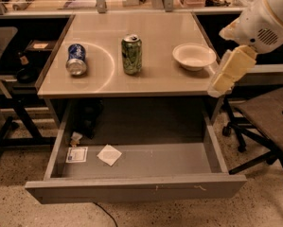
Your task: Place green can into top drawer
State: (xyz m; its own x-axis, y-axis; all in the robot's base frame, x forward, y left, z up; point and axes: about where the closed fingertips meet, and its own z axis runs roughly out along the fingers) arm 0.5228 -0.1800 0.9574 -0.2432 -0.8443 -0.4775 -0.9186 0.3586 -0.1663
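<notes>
The green can (pixel 131 54) stands upright near the middle of the beige desk top (pixel 150 30), silver pull-tab top up. The top drawer (pixel 136 186) is pulled fully open below the desk's front edge, its grey front panel toward me. My gripper (pixel 231 71) hangs from the white arm (pixel 266 18) at the right edge of the desk, just right of the white bowl and well apart from the can. It holds nothing that I can see.
A blue can (pixel 76 59) lies on its side at the desk's left. A white bowl (pixel 193 56) sits at the right. In the drawer lie a white paper square (pixel 109 154), a small card (pixel 76 154) and a small dark item. Office chairs stand at right (pixel 269 122) and left.
</notes>
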